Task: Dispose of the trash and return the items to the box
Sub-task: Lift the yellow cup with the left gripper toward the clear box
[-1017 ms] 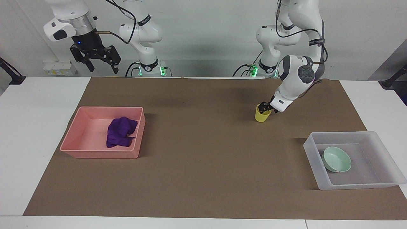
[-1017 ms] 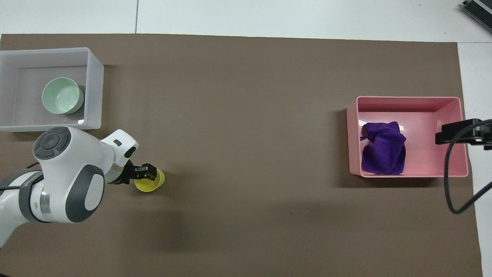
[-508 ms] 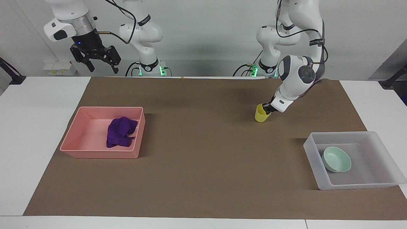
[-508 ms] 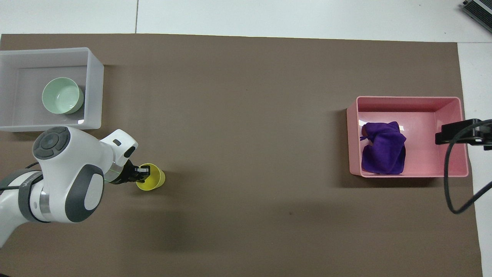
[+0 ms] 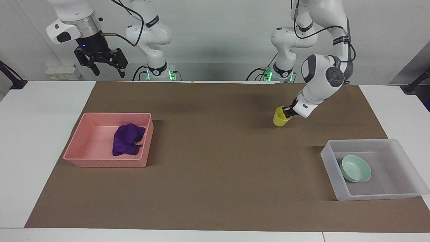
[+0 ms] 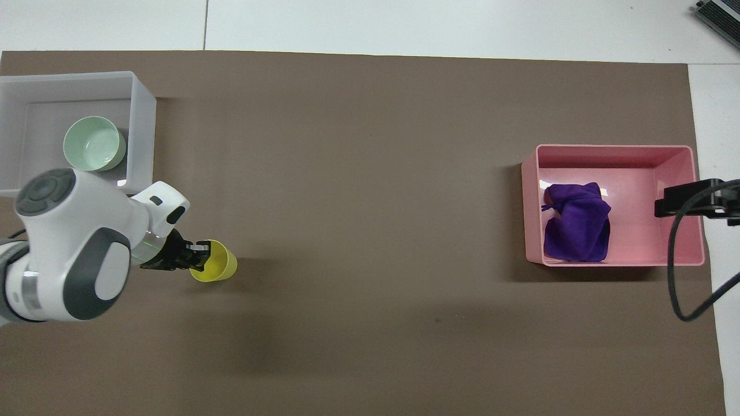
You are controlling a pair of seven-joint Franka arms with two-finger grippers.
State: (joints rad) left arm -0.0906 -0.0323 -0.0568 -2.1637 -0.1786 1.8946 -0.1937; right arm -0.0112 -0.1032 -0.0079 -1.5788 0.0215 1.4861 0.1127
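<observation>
1. The yellow cup (image 5: 281,117) is pinched at its rim by the left pincer (image 5: 287,112), one finger inside the cup and one outside. A second ago those fingers were only closing around the rim; now they are clamped and the cup is tilted and looks raised a little off the brown mat (image 5: 208,161). It has also shifted slightly toward the left arm's end of the bench.
2. That suggests the pick-up is done and the carry has begun. The cup hangs over the mat, nearer to the robots than the clear box (image 5: 399,196), which stands near the left arm's end of the bench.
3. The green bowl (image 5: 355,168) already sits in that box, so the cup is the last item to return.
4. The purple rag (image 5: 127,139) lies in the pink bin (image 5: 100,163) toward the right arm's end, so the trash part looks done.
5. The right pincer (image 5: 106,69) waits high above the bench edge at its own end, fingers spread wide and empty, unchanged over the last second.
</observation>
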